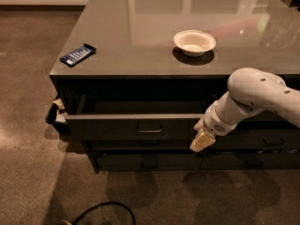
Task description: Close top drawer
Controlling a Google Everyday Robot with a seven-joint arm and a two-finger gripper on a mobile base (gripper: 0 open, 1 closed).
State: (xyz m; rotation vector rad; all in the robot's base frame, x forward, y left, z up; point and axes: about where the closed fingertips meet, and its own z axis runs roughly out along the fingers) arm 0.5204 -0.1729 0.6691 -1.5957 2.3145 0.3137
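The top drawer (136,124) is pulled out from the dark-grey cabinet, its flat front panel facing me with a small silver bar handle (150,130) at centre. Its inside is in shadow. My gripper (201,139) hangs on the white arm at the drawer front's right end, its pale fingertips pointing down in front of the panel's right edge, level with the row below.
On the glossy cabinet top (140,41) sit a white bowl (194,42) and a blue packet (78,54). Lower drawers (150,162) are shut. A black bin stands on the floor at the cabinet's left side. A black cable (103,212) lies on the floor.
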